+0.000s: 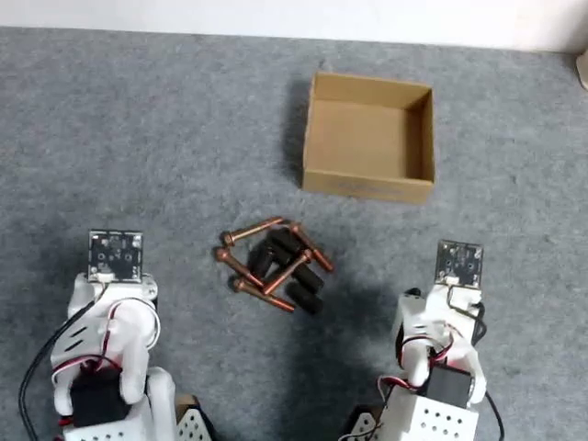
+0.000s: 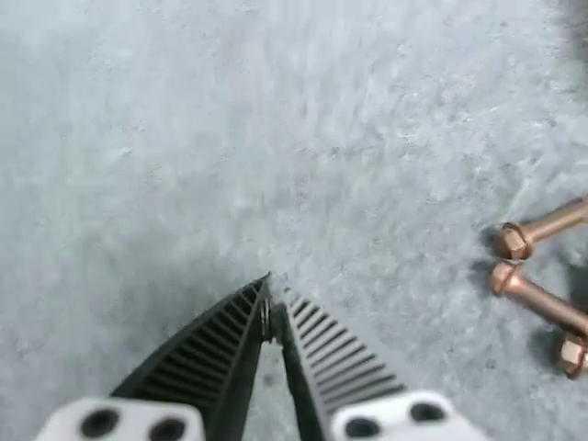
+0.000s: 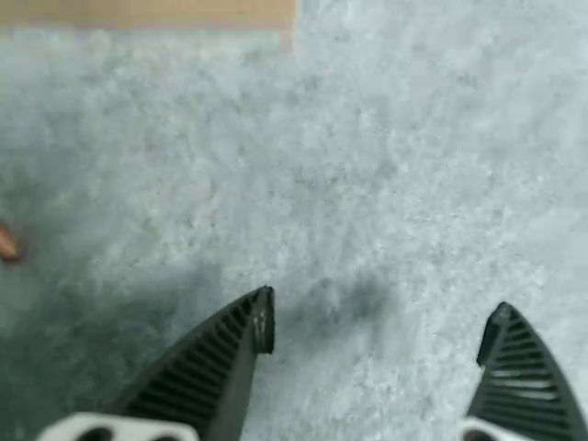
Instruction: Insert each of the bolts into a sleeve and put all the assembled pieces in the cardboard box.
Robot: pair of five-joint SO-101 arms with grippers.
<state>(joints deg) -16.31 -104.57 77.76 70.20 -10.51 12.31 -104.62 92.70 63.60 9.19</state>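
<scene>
You are seeing open carpet lying ahead of the left claw; bolts and sleeves are sitting heaped between it and the right claw, and the cardboard box is standing farther ahead, beyond that heap.

the left arm and right arm are white moulded plastic shells around black servo blocks, with thin red, white and black cables looping along them. a square grey board caps each wrist. the left tool and right tool have black ribbed triangular fingers on white mounts.
</scene>
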